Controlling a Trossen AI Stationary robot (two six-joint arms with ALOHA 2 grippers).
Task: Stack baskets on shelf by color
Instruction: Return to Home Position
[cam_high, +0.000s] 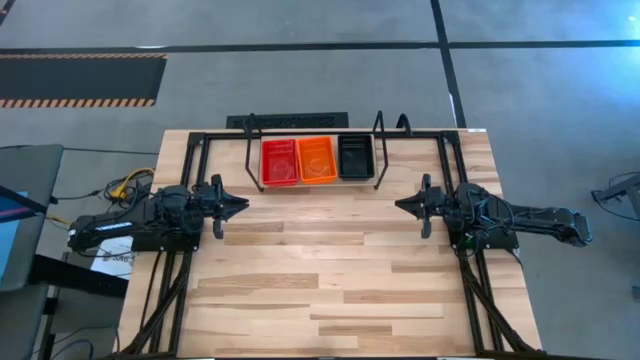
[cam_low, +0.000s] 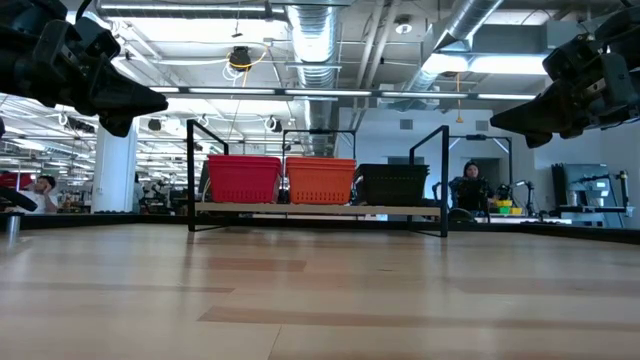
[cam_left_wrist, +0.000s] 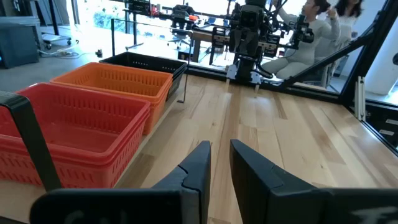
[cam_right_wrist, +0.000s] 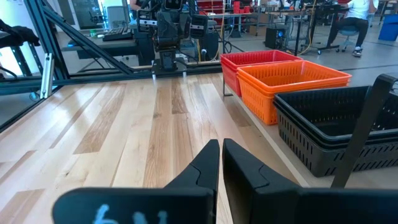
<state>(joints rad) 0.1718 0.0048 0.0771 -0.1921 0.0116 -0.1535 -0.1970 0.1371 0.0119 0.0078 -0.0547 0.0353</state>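
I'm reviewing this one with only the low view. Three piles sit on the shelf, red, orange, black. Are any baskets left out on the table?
Observer: None in the high view; the red pile, orange pile and black pile sit side by side on the shelf, and the table holds nothing else.
Operator: Which arm is which?
Observer: From above, the left gripper is at the table's left, the right gripper opposite, tips facing each other.
Operator: Holding anything?
Observer: No. The wrist views show each pair of fingers nearly together around nothing.
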